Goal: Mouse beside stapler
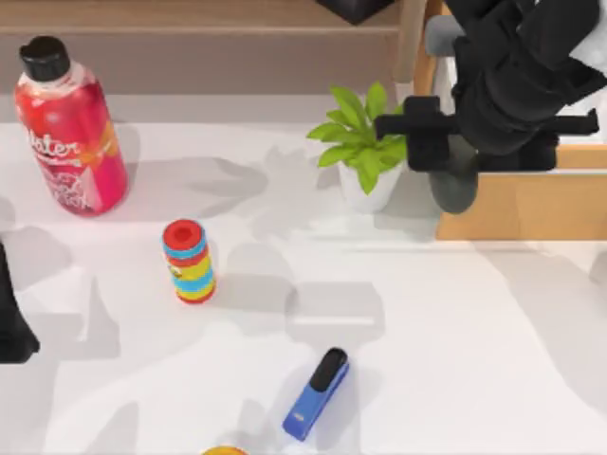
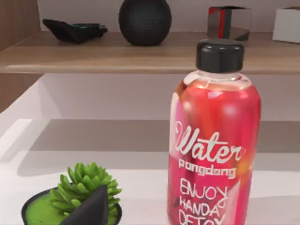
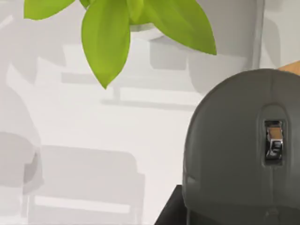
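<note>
The dark grey mouse (image 1: 456, 185) hangs at the table's back right, over the edge of a wooden box (image 1: 522, 207), with my right gripper (image 1: 444, 142) shut on it. Close up in the right wrist view, the mouse (image 3: 234, 150) shows its scroll wheel, with the white table far below it. The blue stapler (image 1: 317, 394) with its black top arm lies at the front centre of the table, well apart from the mouse. At the table's left edge my left gripper (image 1: 13, 327) sits parked.
A potted green plant (image 1: 365, 156) stands just left of the held mouse. A red-blue-yellow striped cylinder (image 1: 188, 261) stands left of centre, and a pink water bottle (image 1: 71, 133) at the back left. A wooden shelf (image 2: 117, 54) with dark objects runs along the back.
</note>
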Controlling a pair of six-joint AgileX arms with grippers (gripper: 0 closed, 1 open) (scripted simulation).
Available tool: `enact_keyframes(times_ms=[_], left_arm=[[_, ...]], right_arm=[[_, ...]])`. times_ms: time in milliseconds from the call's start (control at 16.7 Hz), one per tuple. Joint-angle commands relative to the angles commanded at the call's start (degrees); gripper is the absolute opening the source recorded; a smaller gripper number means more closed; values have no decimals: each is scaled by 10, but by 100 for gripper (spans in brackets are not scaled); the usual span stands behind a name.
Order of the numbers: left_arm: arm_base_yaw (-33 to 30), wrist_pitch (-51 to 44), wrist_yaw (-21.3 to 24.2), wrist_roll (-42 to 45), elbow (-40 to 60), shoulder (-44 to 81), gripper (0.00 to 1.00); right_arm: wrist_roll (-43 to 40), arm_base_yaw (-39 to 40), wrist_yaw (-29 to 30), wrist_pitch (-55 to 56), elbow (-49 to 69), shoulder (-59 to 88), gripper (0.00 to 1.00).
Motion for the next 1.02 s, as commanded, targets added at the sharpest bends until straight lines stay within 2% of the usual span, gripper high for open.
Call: enact_keyframes(times_ms=[600,1020], left_arm=[[0,0,0,0,0,0,100],[0,0,0,0,0,0,100]], right_arm=[[163,129,-13,65,-229,-25,0],[199,151,-18,81,-276,-25,0]])
